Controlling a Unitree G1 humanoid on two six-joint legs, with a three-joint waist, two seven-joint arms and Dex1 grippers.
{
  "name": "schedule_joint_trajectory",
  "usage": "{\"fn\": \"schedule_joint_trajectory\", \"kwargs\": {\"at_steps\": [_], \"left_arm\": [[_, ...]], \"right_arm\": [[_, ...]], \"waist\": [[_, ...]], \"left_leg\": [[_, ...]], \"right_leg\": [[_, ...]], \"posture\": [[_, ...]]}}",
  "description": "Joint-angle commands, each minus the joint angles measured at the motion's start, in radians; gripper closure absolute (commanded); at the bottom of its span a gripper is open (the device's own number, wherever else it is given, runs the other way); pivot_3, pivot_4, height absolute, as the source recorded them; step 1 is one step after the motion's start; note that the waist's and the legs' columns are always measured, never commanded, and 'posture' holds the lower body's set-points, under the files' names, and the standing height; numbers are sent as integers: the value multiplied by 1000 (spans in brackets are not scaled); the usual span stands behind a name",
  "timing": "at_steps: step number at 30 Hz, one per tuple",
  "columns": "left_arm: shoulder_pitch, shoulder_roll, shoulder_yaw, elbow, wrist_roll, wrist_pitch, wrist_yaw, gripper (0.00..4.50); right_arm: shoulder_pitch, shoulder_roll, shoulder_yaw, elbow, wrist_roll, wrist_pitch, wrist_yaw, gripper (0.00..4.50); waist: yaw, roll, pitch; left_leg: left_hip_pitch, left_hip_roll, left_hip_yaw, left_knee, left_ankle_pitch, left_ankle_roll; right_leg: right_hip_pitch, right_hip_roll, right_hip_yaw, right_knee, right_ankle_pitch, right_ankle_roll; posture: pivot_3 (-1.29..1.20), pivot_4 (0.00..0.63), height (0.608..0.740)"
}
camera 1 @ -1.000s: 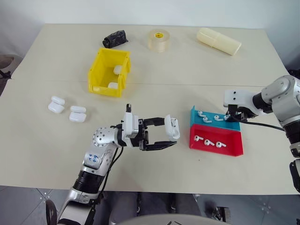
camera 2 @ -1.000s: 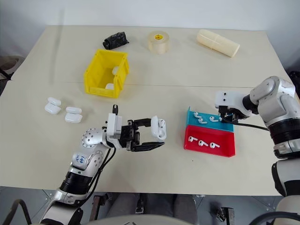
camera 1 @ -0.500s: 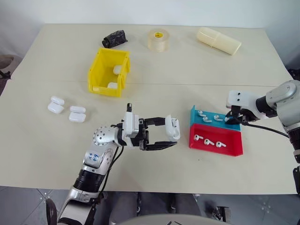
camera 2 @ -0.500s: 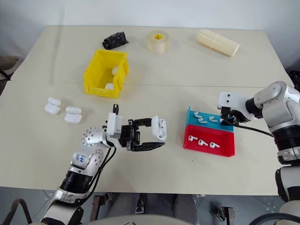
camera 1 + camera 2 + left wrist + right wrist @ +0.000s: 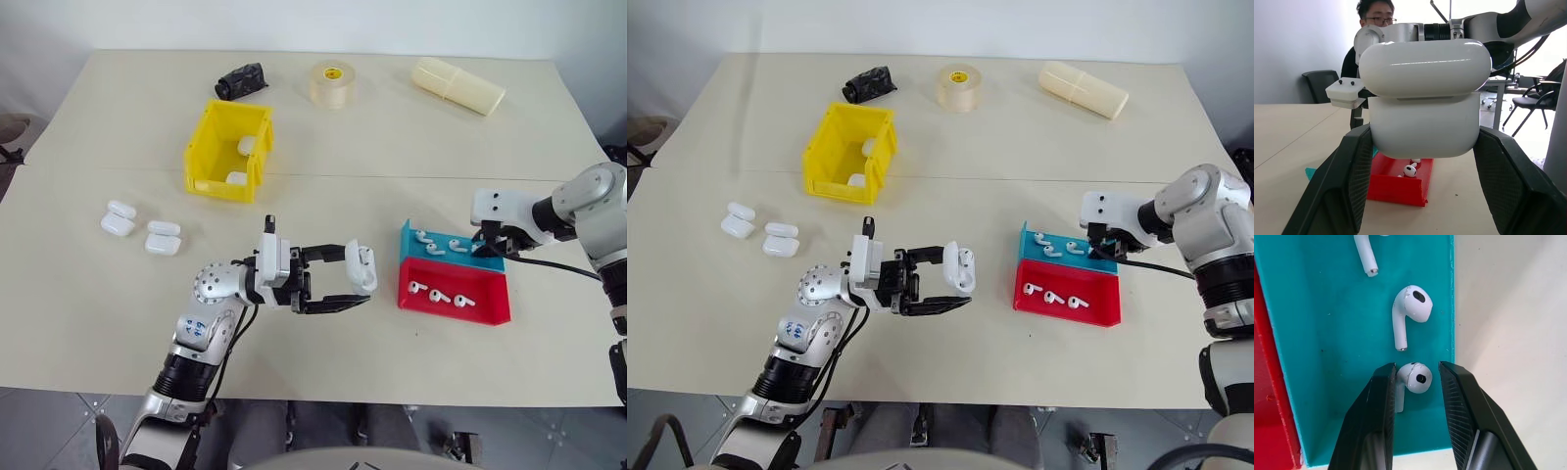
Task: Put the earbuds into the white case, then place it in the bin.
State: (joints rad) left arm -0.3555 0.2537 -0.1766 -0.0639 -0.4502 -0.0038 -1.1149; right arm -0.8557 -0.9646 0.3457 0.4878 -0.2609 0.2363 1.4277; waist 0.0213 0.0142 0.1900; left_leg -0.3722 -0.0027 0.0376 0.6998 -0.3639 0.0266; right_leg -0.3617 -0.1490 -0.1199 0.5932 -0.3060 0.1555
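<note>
Beige table [image 5: 392, 147] fills the scene. At its centre the left gripper [image 5: 359, 284] is clamped on a case [image 5: 362, 266], lid ajar. At 3 o'clock, the right gripper [image 5: 1417, 382] straddles an earbud [image 5: 1418, 377] in the teal tray [image 5: 1317, 333], fingers partly apart. At 11 o'clock sits the bin [image 5: 211, 157].

The right gripper [image 5: 1415, 382] has edged slightly toward the teal tray's [image 5: 1327, 333] end — nothing else

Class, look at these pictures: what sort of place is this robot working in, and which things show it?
Probably an office or lab set up for robot trials: a plain table with sorting trays, office chairs behind it, and a seated person watching.
</note>
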Motion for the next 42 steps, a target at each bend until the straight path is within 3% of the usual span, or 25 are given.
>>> {"fn": "schedule_joint_trajectory", "kwargs": {"at_steps": [1, 14, 18, 26, 31, 34, 39, 42], "left_arm": [[6, 1, 4, -38, -14, -3, 6, 1758], [7, -3, 0, -45, -18, 2, 11, 1758], [6, -5, -1, -45, -19, 4, 12, 1758], [6, -5, -2, -46, -17, 8, 13, 1758], [6, 1, 5, -44, -18, 7, 9, 1758], [-1, 3, 11, -36, -19, 7, 8, 1758], [-20, -4, 22, -15, -31, 18, 13, 1758], [-41, -11, 29, 3, -37, 27, 12, 1758]], "right_arm": [[-6, -10, 12, 17, -39, 0, -7, 3083], [21, -21, 11, -32, -59, 50, 28, 3083], [32, -15, 4, -45, -53, 63, 28, 3925], [38, -9, -43, -72, -14, 87, 7, 3925], [33, -31, -146, -131, 100, 111, 20, 3925], [69, -30, -263, -206, 245, 132, 40, 3925], [186, -6, -412, -357, 447, 281, 20, 3925], [281, 72, -548, -503, 651, 428, -24, 3925]], "waist": [[1, 0, 0], [2, 0, 0], [1, 0, 0], [1, 0, 0], [0, 0, 0], [1, 0, 0], [5, 0, 0], [4, 0, 0]], "left_leg": [[0, 0, 0, 0, 0, 0], [0, 0, 0, 0, 0, 0], [0, 0, 0, 0, 0, 0], [0, 0, 0, 0, 0, 0], [0, 0, 0, 0, 0, 0], [0, 0, 0, 0, 0, 0], [0, 1, -1, 0, 0, 0], [0, 1, -1, 0, 0, 0]], "right_leg": [[0, 0, 0, 0, 0, 0], [0, 0, 0, 0, 0, 0], [0, 0, 0, 0, 0, 0], [0, 0, 0, 0, 0, 0], [-1, 0, 0, 0, 0, 0], [-1, 0, 0, 0, 0, 0], [0, -1, 0, 0, 0, 0], [0, -1, -1, 0, 0, 0]], "posture": [[0, 150, 740], [0, 150, 740], [0, 150, 740], [0, 150, 740], [0, 150, 740], [0, 150, 740], [0, 150, 740], [0, 150, 740]]}}
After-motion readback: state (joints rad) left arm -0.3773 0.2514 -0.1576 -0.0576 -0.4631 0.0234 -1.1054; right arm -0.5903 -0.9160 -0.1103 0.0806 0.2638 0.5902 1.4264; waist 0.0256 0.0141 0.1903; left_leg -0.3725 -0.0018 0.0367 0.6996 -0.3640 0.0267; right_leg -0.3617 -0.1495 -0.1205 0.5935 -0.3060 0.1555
